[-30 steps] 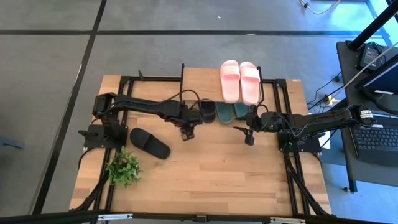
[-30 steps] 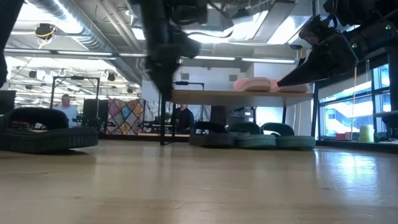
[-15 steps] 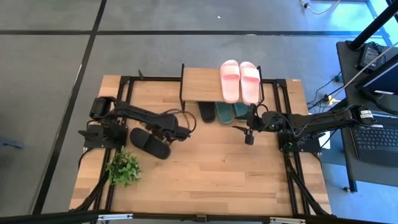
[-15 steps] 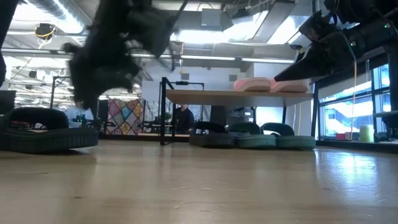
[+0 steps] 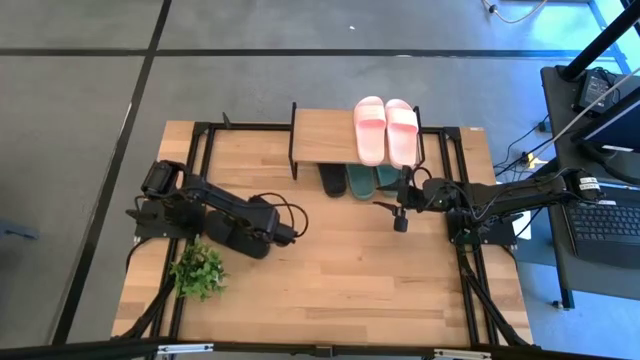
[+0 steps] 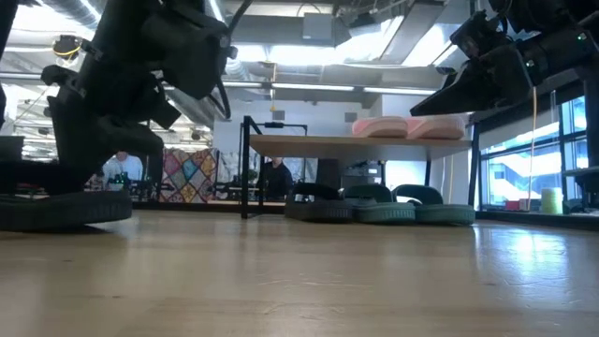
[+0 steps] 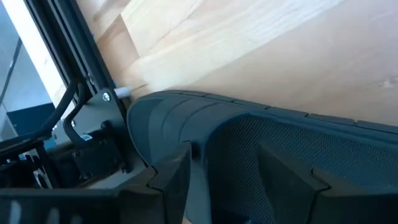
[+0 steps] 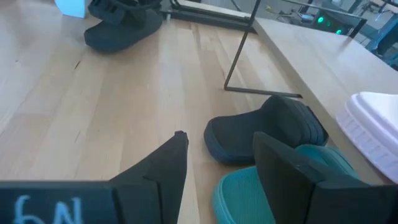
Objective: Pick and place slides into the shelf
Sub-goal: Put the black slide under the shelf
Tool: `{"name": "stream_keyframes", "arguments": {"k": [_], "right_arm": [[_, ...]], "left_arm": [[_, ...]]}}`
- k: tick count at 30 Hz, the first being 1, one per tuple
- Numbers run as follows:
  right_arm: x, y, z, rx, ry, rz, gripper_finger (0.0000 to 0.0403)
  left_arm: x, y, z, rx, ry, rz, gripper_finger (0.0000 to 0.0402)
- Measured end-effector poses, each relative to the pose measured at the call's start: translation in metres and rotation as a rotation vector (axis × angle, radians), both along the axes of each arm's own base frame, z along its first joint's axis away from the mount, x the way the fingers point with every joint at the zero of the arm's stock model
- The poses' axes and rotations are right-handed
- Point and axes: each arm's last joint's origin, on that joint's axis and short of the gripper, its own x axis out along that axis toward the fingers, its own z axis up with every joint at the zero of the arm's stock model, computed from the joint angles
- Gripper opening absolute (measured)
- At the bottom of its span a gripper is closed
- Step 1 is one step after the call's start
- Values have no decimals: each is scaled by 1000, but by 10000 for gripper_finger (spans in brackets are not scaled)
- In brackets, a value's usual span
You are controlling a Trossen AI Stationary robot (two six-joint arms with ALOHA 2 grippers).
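Observation:
One black slide (image 5: 222, 228) lies sole down on the table's left part. My left gripper (image 5: 245, 235) is open and low over it, with one finger on each side of the strap (image 7: 242, 149). Beyond the fingers shows the ribbed toe (image 7: 168, 109). The shelf (image 5: 322, 135) stands at the far edge with the pink pair (image 5: 386, 130) on its top board. Under it lie the other black slide (image 5: 332, 180) and the green pair (image 5: 375, 179). My right gripper (image 5: 400, 215) hovers open in front of the shelf's right end, above the green slide (image 8: 249, 193). My left gripper straddles the black slide's strap (image 7: 242, 149), slanting down from above and pointing toward the table's left. Whether the fingers (image 7: 171, 177) touch the strap cannot be told. The slide lies flat on the table (image 6: 56, 211).
A small potted plant (image 5: 200, 270) stands just near of the black slide. Black frame rails (image 7: 93, 124) run along both table sides. The near half of the tabletop (image 5: 340, 280) is bare wood. A person shows in the room beyond (image 6: 117, 168).
My left arm has swung from in front of the shelf toward the table's left and come down over the black slide, turning so that its fingers point toward the left edge. The slide has shifted slightly toward the table's left.

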Motion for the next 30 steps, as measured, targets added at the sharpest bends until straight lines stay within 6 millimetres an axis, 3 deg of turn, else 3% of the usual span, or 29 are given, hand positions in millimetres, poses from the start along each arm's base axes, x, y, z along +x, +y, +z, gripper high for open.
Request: {"name": "stream_keyframes", "arguments": {"k": [15, 30], "right_arm": [[0, 0, 0, 0, 2, 0, 184], [0, 0, 0, -3, 4, 1, 184]], "left_arm": [[-13, -12, 6, 4, 118, -7, 172], [-25, -23, -14, 14, 119, -40, 172]]}}
